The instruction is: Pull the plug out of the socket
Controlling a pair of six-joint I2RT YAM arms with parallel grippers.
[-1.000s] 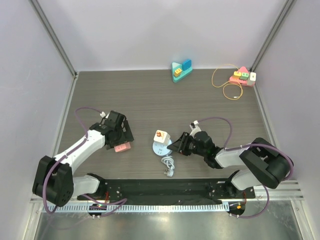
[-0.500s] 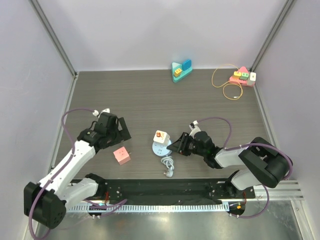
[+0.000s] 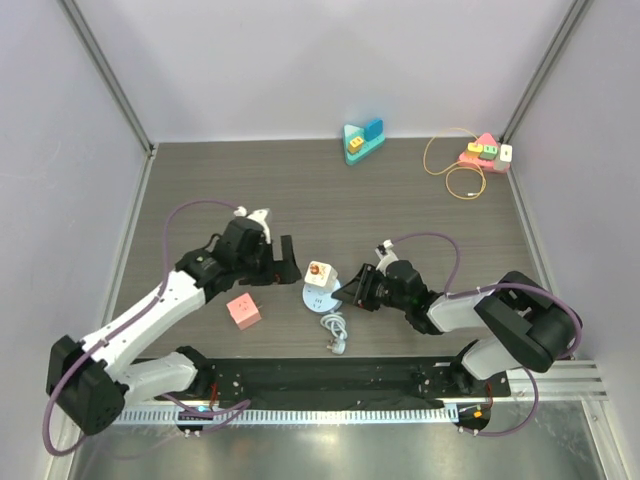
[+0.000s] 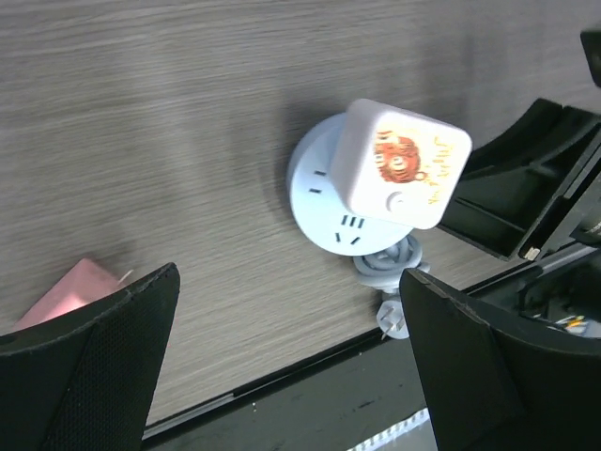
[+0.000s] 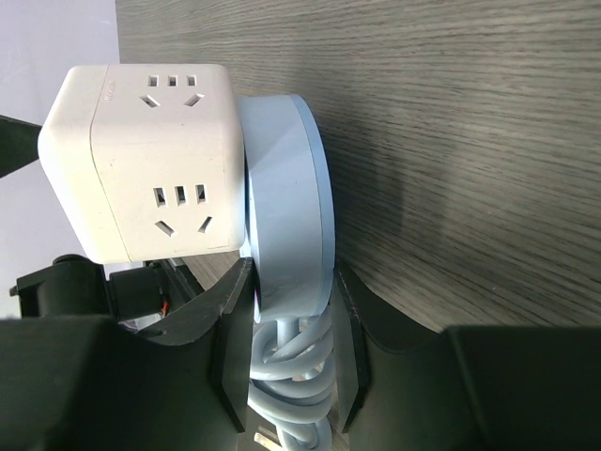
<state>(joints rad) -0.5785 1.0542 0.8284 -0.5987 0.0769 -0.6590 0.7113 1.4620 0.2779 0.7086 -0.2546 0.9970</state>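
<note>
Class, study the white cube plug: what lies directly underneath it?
The round blue socket sits under the white cube plug, its rim clamped by the right gripper. The plug's pins and the outlet they enter are covered by the cube.

**Setting: robotics lab, enclosed test cell**

Bench boxed in by plain pale wall panels (image 3: 300, 60) on three sides, held by bare metal corner posts (image 3: 108, 80). Wood-grain tabletop (image 3: 300, 190). Behind the left gripper (image 3: 285, 262) and the right gripper (image 3: 352, 288), at the arm bases: a black mounting rail (image 3: 340, 375) and a white toothed cable strip (image 3: 320, 413). Purple cables (image 3: 190, 208) loop loose off the arms. Well beyond both grippers, near the back wall: a teal socket block (image 3: 362, 140) and a pink socket block (image 3: 484, 153) with a coiled yellow cord (image 3: 450, 165).
</note>
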